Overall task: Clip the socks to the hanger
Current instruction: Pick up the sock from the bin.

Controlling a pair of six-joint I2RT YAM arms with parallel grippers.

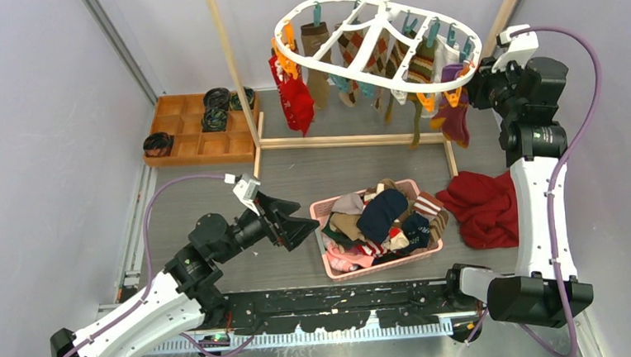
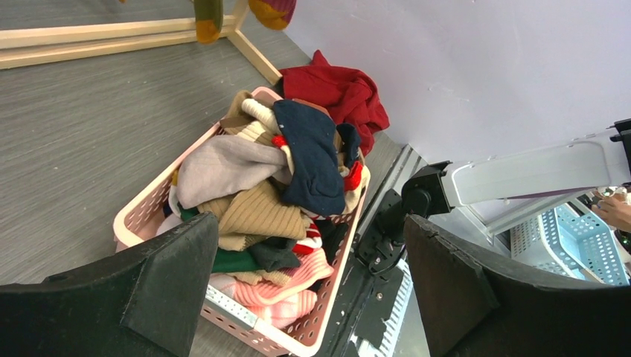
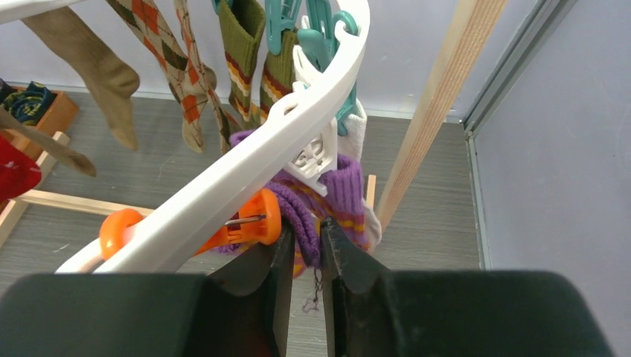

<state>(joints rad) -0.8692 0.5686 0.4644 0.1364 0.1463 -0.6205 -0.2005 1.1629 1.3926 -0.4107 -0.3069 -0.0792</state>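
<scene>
The white oval hanger hangs from the rack with several socks clipped under it. At its right end, my right gripper holds a purple striped sock. In the right wrist view the narrow jaws pinch that purple sock just under the ring, beside an orange peg. More loose socks are heaped in a pink basket. My left gripper hovers at the basket's left side, wide open and holding nothing, above the heap.
A red cloth lies right of the basket. A wooden tray with black rolls sits at the back left. The rack's wooden posts and base rail frame the hanger. One post stands close behind the purple sock.
</scene>
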